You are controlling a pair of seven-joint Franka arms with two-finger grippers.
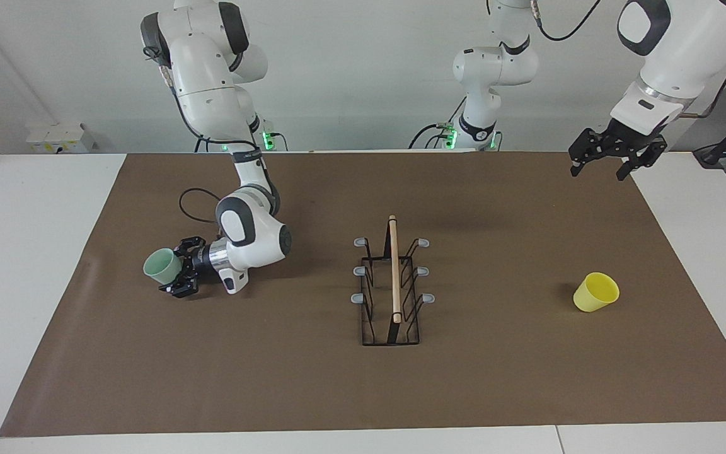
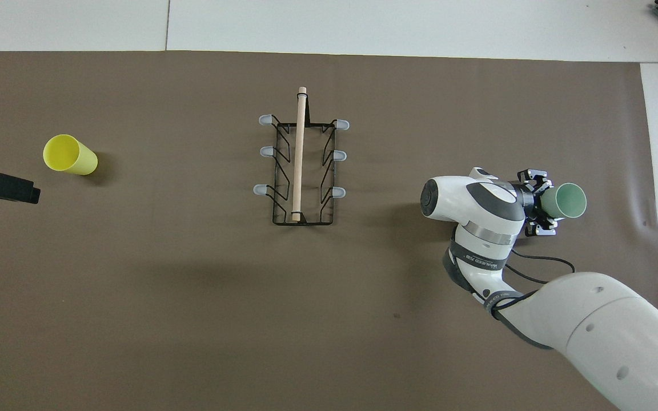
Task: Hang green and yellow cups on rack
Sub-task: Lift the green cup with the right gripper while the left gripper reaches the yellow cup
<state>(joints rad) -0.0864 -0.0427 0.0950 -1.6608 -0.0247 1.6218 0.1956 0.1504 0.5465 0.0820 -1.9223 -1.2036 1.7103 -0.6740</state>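
Facing view: right pincer clasps the green cup upright low over the desk; left pincer waits spread wide; yellow cup stands upright toward the left arm's end; rack stands midway.

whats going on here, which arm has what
The right gripper is closed around the green cup, held upright low over the mat toward the right arm's end. The yellow cup stands upright, untouched, near the left arm's end. The left gripper waits, open, above the table. The rack holds no cups.
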